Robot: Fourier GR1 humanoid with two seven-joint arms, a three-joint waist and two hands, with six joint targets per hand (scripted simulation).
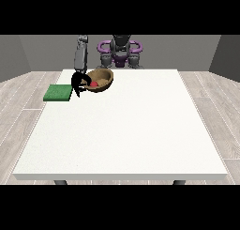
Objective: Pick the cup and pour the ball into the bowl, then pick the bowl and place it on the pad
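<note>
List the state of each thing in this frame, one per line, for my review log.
Bowl: tilted, with the hand at its rim, not on the pad.
Ball: red, inside the bowl.
Pad: green, flat at the table's edge, nothing on it.
Hand at the view's left: at the bowl's near rim, fingers curled on it.
Table: white, bears the bowl and pad.
Cup: not visible.

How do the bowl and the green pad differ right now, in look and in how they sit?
The bowl is brown, round and hollow, with a red ball inside; the pad is green, flat, rectangular and bears nothing. The bowl appears tilted, its opening turned towards the camera, while the pad lies flat at the table's edge. The hand at the view's left is at the bowl's rim; nothing touches the pad. Both are at the table's far side, at the view's left.
</note>
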